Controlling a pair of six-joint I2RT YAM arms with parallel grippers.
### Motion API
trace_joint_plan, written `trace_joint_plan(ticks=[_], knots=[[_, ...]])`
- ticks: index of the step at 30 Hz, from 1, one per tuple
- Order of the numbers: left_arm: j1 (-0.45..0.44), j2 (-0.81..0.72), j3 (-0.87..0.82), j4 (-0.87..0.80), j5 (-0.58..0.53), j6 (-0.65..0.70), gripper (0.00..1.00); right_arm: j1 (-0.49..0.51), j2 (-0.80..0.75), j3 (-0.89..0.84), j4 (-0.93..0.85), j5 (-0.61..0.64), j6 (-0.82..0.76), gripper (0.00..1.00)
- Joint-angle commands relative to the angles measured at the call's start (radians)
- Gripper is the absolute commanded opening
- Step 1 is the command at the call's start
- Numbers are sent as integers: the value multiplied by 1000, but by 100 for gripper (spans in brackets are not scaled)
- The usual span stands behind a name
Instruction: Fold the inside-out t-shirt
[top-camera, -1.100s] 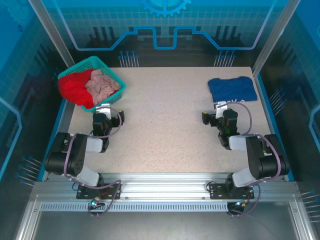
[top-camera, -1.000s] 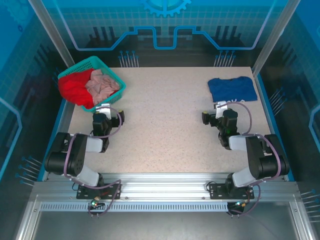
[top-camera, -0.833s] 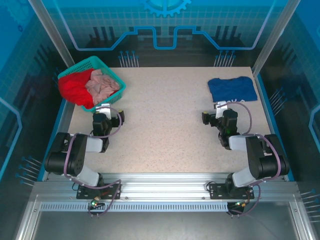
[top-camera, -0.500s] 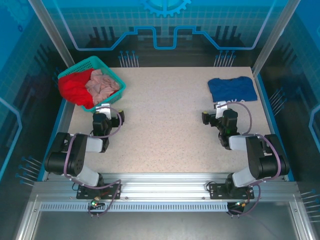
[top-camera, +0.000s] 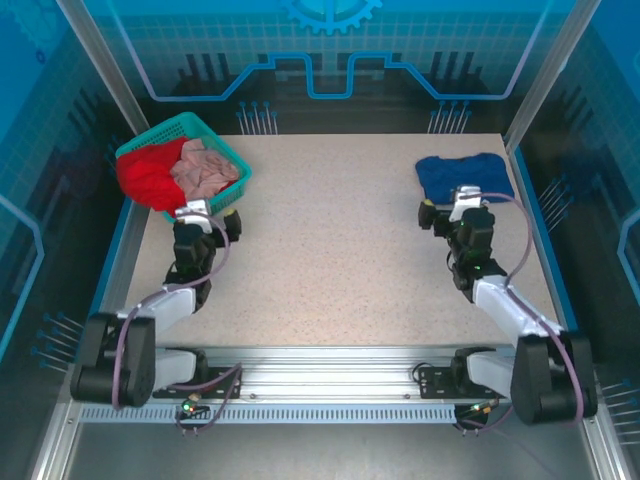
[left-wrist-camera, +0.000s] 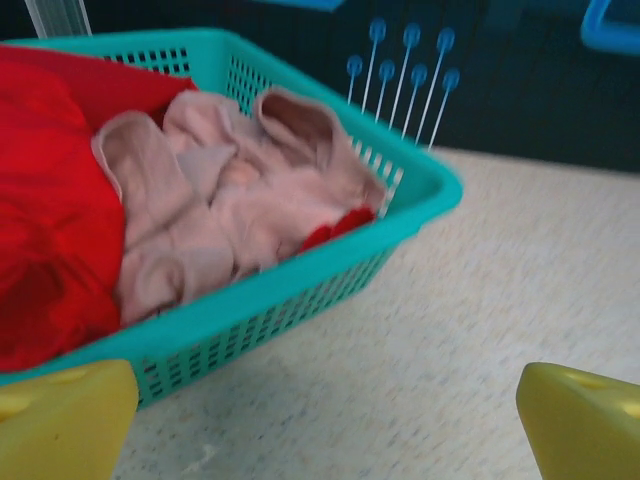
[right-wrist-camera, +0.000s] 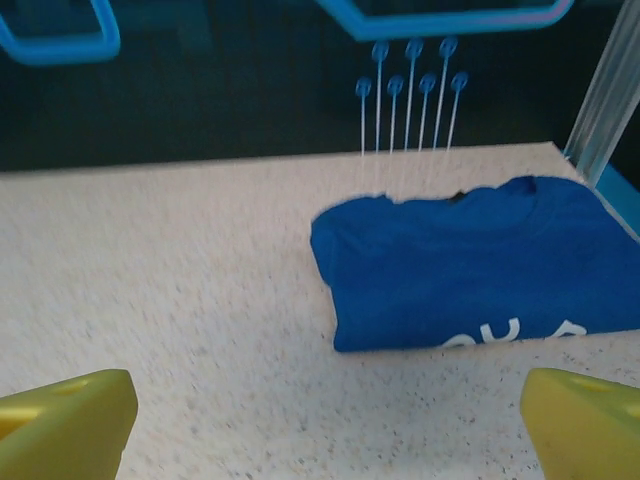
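Speckled worktop (top-camera: 340, 250) is taking up most of the top view, both arms reaching out over it from the near edge.

Teal basket (top-camera: 220, 140) is sitting at the far left corner of the worktop, turned at an angle.

Inside-out t-shirt (top-camera: 145, 175) is lying bunched up in the left part of that basket, bright red, not spread out. In the left wrist view a small red patch is also peeking out under the other garment, close to the basket's right wall.

Dark blue t-shirt (top-camera: 465, 177) is lying folded flat at the far right of the worktop, white lettering showing along its near edge.

Pale pink garment (top-camera: 205, 170) is lying crumpled in the right part of the basket, touching the red cloth.

Left gripper (top-camera: 208, 212) is hovering just beside the basket's near corner, facing it; its jaws are standing wide apart with nothing between them.

Right gripper (top-camera: 447, 203) is hovering just short of the blue shirt's near edge; its jaws are likewise standing wide apart, gripping nothing.
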Motion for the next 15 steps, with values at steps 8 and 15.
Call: trace_joint_plan(ticks=[8,15], knots=[[29,-8,388,-654,16,-297,99,318,67,292,-433,72,12,100],[235,183,595,-841,85,-337,93,378,167,327,-414,19,66,100]])
